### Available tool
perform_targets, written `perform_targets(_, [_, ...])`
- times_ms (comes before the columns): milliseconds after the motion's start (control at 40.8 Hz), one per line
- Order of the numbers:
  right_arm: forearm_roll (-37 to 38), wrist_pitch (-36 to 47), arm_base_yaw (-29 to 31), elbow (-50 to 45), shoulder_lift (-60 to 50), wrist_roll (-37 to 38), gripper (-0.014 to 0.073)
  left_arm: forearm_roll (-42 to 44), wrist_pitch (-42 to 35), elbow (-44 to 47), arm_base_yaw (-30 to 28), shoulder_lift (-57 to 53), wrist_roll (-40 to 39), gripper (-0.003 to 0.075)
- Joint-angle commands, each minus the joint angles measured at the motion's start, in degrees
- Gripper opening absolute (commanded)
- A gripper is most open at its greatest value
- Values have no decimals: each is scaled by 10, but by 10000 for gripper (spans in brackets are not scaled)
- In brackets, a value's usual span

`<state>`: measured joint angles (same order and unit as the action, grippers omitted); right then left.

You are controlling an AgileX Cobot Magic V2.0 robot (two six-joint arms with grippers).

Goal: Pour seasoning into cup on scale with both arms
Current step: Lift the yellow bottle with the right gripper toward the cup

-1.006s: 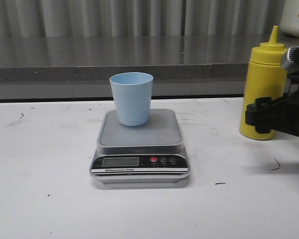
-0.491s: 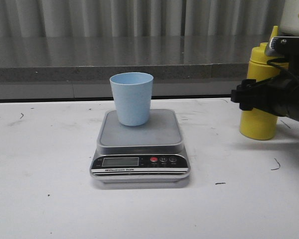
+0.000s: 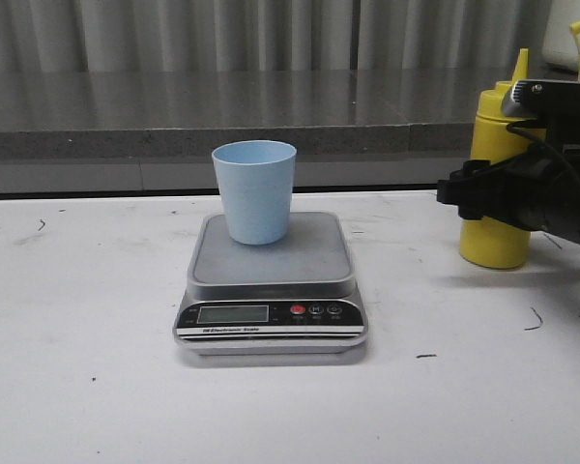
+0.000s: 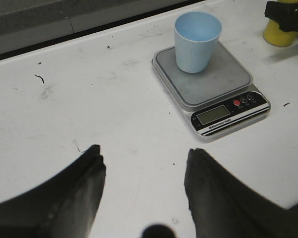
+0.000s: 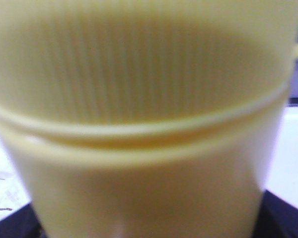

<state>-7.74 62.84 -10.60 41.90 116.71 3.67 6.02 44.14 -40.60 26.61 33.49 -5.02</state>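
The pale blue cup (image 3: 255, 193) stands upright on the grey platform of the scale (image 3: 271, 266), whose display is blank. The yellow seasoning bottle (image 3: 498, 242) stands on the table at the right, nozzle up. My right gripper (image 3: 464, 190) reaches in from the right at mid-height of the bottle, jaws closed on either side of it. The bottle fills the right wrist view (image 5: 149, 99), with dark fingers (image 5: 285, 218) only at the lower corners. My left gripper (image 4: 144, 158) is open and empty over bare table, short of the scale (image 4: 213, 84) and cup (image 4: 197, 42).
A grey stone ledge (image 3: 222, 135) runs along the back of the white table (image 3: 77, 387). A white container (image 3: 570, 39) sits on the ledge behind the bottle. My left arm does not show in the front view.
My right gripper has pushed further left around the bottle. The bottle has shifted slightly left. Cup and scale have not moved.
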Motion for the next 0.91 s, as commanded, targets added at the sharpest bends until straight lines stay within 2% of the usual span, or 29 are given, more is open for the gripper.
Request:
perform_targets(0, [11,31,4,11,-27,1,343,-3,-38,-15,4,2,-2,365])
perform_targets(147, [24,6,4,10,-43,-7,343,-3,-38,-15,4,2,-2,365])
perform_targets(417, [72,-157,0,10,-156,-149,338,-3,-38,-15,4,2,-2,364])
perform_targets(638, [64,-306,-36,27,-245,-353,338,-3,-38,-15,4,2,-2,365])
perform_targets(810, [7,-469,-79,100,-255,-499,337,-3,-38,-15,4,2,-2,365])
perform_targets(883, [-15,-513,-95,134,-251,-544,337,-3,-38,-15,4,2,-2,365])
